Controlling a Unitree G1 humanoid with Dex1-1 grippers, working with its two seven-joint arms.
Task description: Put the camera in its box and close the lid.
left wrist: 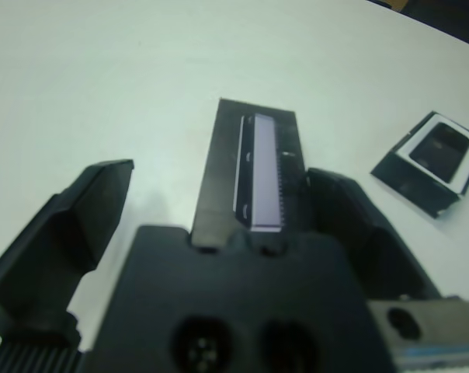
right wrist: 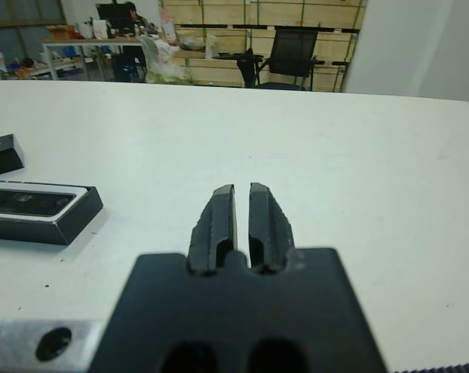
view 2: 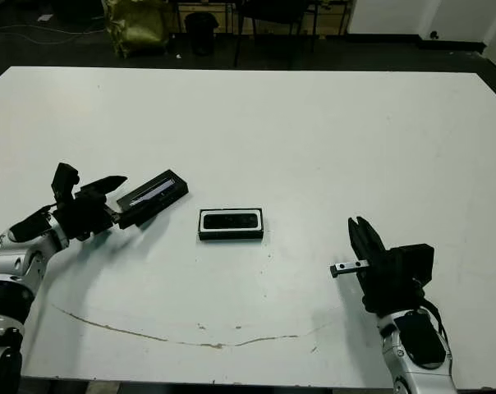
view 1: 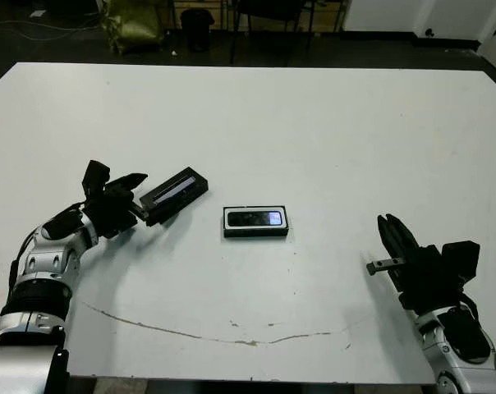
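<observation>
Left eye view shows the white desk (view 1: 314,123) with the box (view 1: 256,222) lying near its middle, a little toward the near edge, long side running along that edge. Its black walls and white lining frame the camera (view 1: 256,218), which lies flat inside with its glossy bluish face up. No lid covers it.

Toward the left edge of the desk, the lid (view 1: 176,194) sits apart from the box, angled so one end points toward the far right and the other toward the left gripper (view 1: 121,190). The pale purplish window strip runs along its length. In the left wrist view the lid (left wrist: 254,175) extends straight out from the black gripper body, its near end tucked against that body, with one finger standing wide of it on one side and the other finger (left wrist: 351,225) close against its long edge on the other. The fingers are spread apart and are not clamped on the lid.

The right gripper (view 1: 393,238) hovers near the right part of the near edge, well apart from the box. The right wrist view shows its two fingers (right wrist: 217,221) pressed nearly together with only a thin slit between them, holding nothing.

A thin brownish crack-like line (view 1: 190,332) runs across the desk near the near edge.

No brand, label or writing can be read on the camera, box or lid
</observation>
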